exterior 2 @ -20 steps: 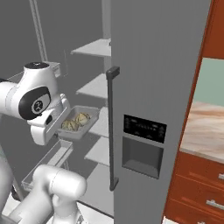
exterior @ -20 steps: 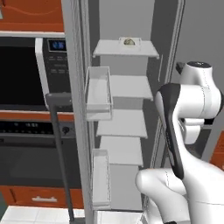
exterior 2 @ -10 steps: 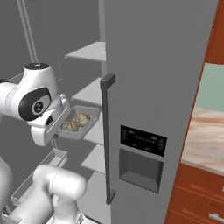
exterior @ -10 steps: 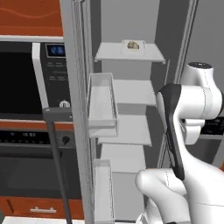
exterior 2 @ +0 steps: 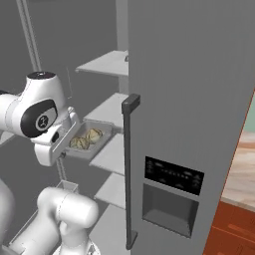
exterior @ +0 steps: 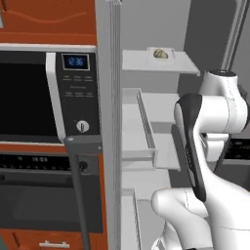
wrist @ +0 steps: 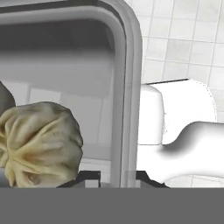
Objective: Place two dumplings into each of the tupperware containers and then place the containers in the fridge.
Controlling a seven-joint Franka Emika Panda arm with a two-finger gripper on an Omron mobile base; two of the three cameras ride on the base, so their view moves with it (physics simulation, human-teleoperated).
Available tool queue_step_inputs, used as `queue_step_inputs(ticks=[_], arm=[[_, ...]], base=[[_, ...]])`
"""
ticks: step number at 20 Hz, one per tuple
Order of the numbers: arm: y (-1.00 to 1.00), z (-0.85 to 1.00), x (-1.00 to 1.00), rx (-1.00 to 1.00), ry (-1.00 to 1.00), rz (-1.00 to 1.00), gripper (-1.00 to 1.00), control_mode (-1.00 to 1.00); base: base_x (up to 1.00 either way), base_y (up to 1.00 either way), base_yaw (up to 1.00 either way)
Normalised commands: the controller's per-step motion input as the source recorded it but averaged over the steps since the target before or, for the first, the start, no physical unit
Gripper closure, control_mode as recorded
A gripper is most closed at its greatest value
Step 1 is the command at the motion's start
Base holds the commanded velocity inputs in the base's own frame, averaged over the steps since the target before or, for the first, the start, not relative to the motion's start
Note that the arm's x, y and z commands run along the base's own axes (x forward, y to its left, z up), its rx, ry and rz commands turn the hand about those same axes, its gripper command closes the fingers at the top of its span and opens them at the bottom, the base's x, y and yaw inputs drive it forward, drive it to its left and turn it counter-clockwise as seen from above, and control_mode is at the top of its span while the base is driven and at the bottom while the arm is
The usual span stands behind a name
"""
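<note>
My gripper [exterior 2: 68, 149] is shut on the near wall of a tupperware container [exterior 2: 103, 130] and holds it level in front of the open fridge [exterior 2: 199, 99], at the height of a middle shelf [exterior 2: 115, 107]. Two dumplings [exterior 2: 87, 139] lie in that container. In the hand view the container's pale wall [wrist: 127, 87] runs up between my fingertips [wrist: 89, 176], with a crinkled tan dumpling [wrist: 41, 146] just left of it. A second container [exterior: 150, 51] with a dumpling [exterior: 159, 53] stands on the fridge's top shelf [exterior: 183, 66].
The fridge's left door stands open with clear bins [exterior: 146, 132] and a dark handle [exterior: 80, 195]. Its right door is shut, with a handle [exterior 2: 129, 169] and a dispenser [exterior 2: 172, 199]. A microwave [exterior: 44, 97] and an oven [exterior: 39, 195] are to the left.
The whole picture has shifted and grown: the base has driven closer to the fridge. The container with its dumplings has stayed in my shut gripper.
</note>
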Motion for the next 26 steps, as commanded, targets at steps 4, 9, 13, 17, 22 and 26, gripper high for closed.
queue_step_inputs(ticks=[4,9,13,17,22,26], arm=[[0.00,0.00,0.00,0.00,0.00,0.00,1.00,1.00],[0.00,0.00,0.00,0.00,0.00,0.00,1.00,1.00],[0.00,0.00,0.00,0.00,0.00,0.00,1.00,-1.00],[0.00,-0.24,0.50,0.00,-0.08,0.00,1.00,-1.00],[0.00,-0.08,0.62,0.00,-0.17,0.00,1.00,-1.00],[0.00,-0.16,0.82,0.00,-0.13,0.00,1.00,-1.00]], base=[[0.57,0.08,0.00],[0.34,0.05,0.00],[0.03,0.02,0.00],[0.00,0.00,0.00],[0.00,0.00,0.00],[0.00,0.00,0.00]])
